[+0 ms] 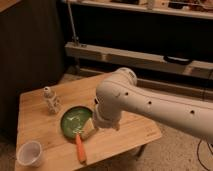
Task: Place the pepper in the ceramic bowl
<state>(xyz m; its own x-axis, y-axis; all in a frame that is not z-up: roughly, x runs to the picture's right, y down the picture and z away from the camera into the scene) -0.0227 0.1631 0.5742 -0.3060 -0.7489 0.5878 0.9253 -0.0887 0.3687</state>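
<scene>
The orange handle of the dark green pan sticks out toward the wooden table's front, its paler end at the pan's rim. The pan sits near the table's middle and holds nothing I can make out. My gripper hangs from the big white arm, well above the table. The arm hides most of it.
A small white-patterned shaker figure stands left of the pan. A white cup stands at the table's front left corner. Dark shelving runs behind the table. The table's right edge drops to the floor.
</scene>
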